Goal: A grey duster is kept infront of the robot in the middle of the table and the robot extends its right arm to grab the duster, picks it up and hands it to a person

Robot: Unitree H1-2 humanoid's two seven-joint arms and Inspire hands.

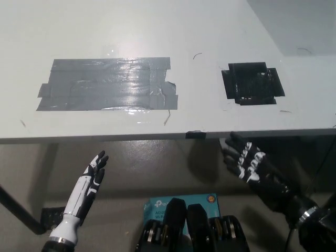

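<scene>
The white table [157, 31] carries grey tape [107, 84] and black tape [253, 83]; no duster shows. Below its near edge, the right robot hand [251, 167] and left robot hand [89, 181] hang empty, fingers apart.

The counter [157, 31] is cut off by the top, left and right picture edges. The right hand [251, 167] sits below the counter edge; its arm exits at the bottom right corner. The left hand [86, 189] forearm is cut off at the bottom edge. A blue box [181, 202] is partly hidden, its print too small to read.
</scene>
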